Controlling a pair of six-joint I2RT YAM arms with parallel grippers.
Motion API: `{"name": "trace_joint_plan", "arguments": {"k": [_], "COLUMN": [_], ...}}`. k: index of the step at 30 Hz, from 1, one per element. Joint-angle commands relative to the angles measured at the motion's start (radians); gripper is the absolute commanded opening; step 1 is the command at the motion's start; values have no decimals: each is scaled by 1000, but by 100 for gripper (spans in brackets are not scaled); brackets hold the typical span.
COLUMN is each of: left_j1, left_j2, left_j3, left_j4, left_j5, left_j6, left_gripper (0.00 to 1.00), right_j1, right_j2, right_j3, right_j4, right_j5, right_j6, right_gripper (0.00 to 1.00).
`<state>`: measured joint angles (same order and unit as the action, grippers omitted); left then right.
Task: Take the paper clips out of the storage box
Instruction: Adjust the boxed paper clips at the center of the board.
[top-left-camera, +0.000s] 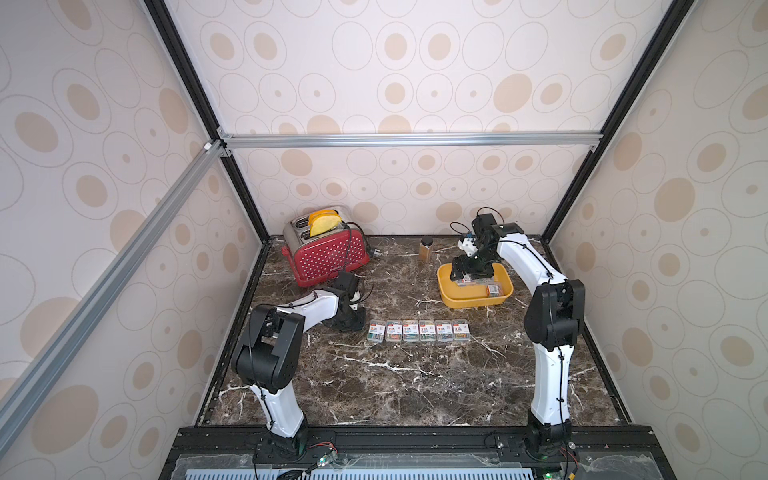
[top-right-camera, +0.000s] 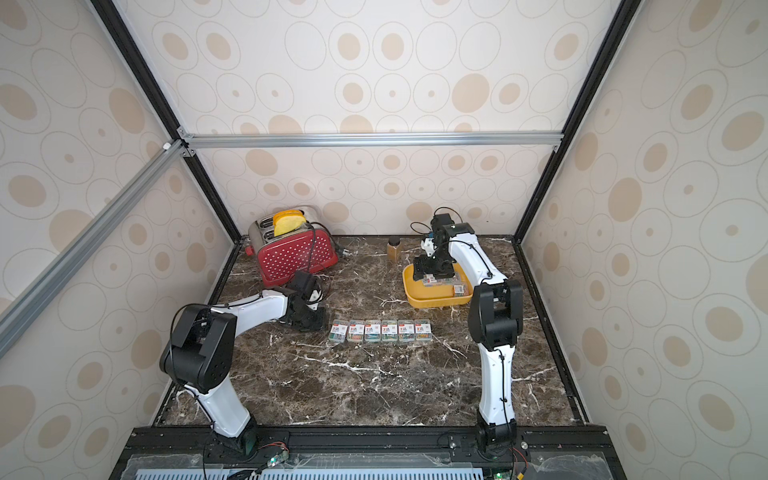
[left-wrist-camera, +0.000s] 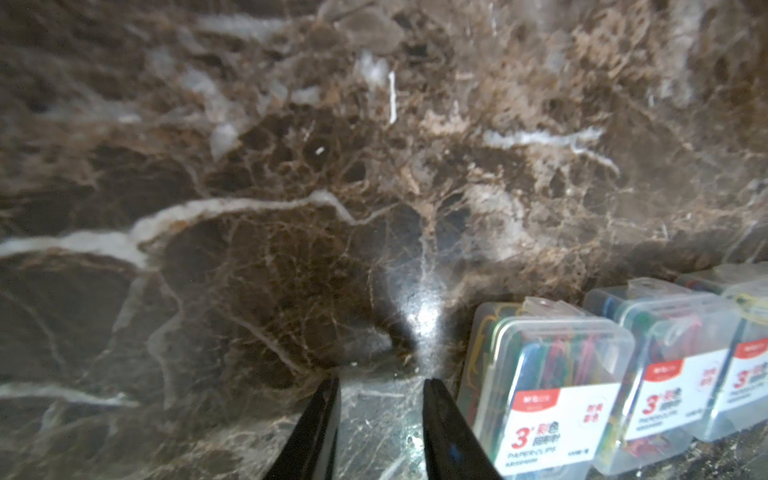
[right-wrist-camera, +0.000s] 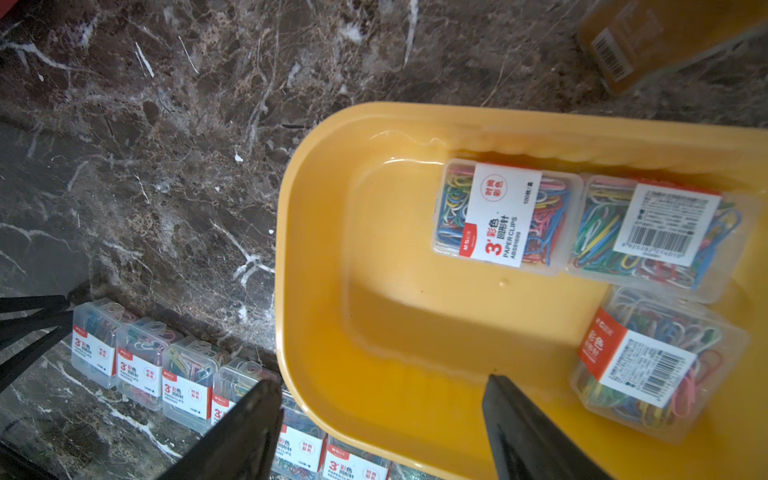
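Left fingers (left-wrist-camera: 318, 428): black, tapered, narrowly parted, empty, well apart from storage box (top-left-camera: 469, 302)
Right fingers (right-wrist-camera: 523, 428): spread wide, empty, above its rounded rim
Paper clips (right-wrist-camera: 498, 216): three clear rectangular cases inside glossy yellow box; six in a row (top-left-camera: 419, 331) on marble table (top-left-camera: 415, 382) near it

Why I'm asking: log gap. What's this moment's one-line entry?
left gripper partly closed, empty | right gripper open above storage box | paper clips: three inside

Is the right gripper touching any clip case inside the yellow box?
Apart. The right wrist view shows bare floor of the storage box between the open right gripper and the nearest case.
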<state>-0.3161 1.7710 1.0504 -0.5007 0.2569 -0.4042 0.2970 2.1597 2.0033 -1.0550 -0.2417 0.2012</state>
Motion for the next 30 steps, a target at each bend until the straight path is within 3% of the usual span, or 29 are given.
{"name": "trace_joint_plan", "arguments": {"k": [1,30], "left_j1": [0,-25], "left_j2": [3,-41], "left_j3": [-27,-32], "left_j4": [-11,-118], "left_j5": [33,51], "left_j6": [-10,28], "left_gripper": [35,34], "right_j1": [-3,-3], "right_j2": [-3,0], "right_j3": [-13,-10], "right_j4": [-13,-13], "right_j5": [-8,-27], "right_j6": [0,12], "right_gripper": [81,81]}}
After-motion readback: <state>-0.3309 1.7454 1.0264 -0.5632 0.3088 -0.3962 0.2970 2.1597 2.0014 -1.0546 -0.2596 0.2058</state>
